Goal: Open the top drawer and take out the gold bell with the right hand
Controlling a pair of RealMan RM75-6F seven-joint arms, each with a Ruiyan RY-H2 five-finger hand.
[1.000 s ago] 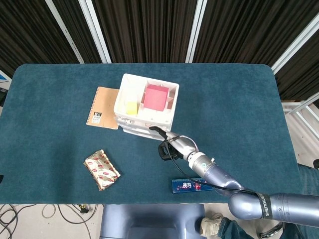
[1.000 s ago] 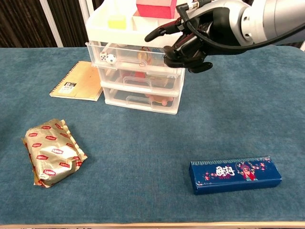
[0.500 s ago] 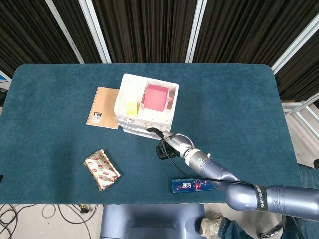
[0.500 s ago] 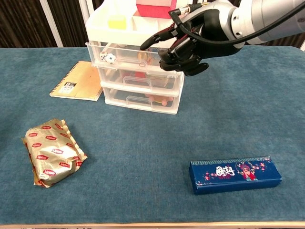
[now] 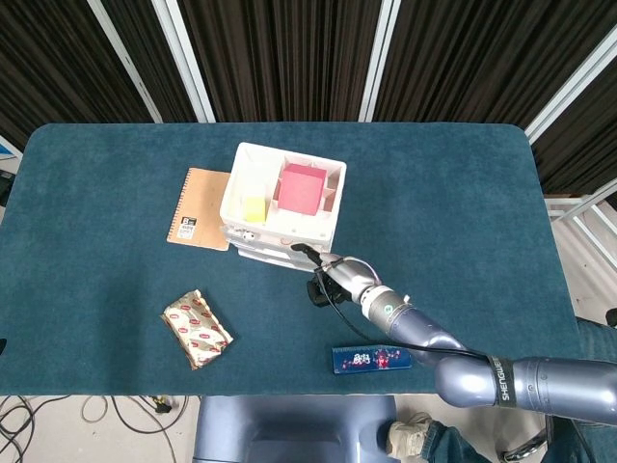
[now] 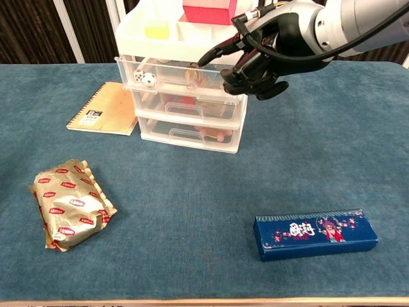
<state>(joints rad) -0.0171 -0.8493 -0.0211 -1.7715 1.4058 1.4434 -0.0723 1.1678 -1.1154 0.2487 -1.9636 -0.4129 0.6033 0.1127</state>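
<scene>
A white three-drawer unit (image 5: 280, 207) stands mid-table. Its clear top drawer (image 6: 171, 82) is pulled out a little. Through the drawer's front I see the gold bell (image 6: 192, 75), to the right of a white die and a small soccer ball. My right hand (image 6: 259, 56) (image 5: 328, 275) hovers at the drawer's front right corner. One finger stretches left above the drawer's rim near the bell, and the others curl below; it holds nothing. Whether the finger touches the bell cannot be told. My left hand is in neither view.
A pink box (image 5: 303, 187) and a yellow block (image 5: 254, 208) sit in the unit's top tray. A brown notebook (image 6: 105, 109) lies left of the unit. A gold snack packet (image 6: 70, 203) is at the front left, and a blue box (image 6: 314, 233) at the front right.
My right hand reached left and down toward the top drawer, then drew back slightly to the right. The drawer and bell have not moved.
</scene>
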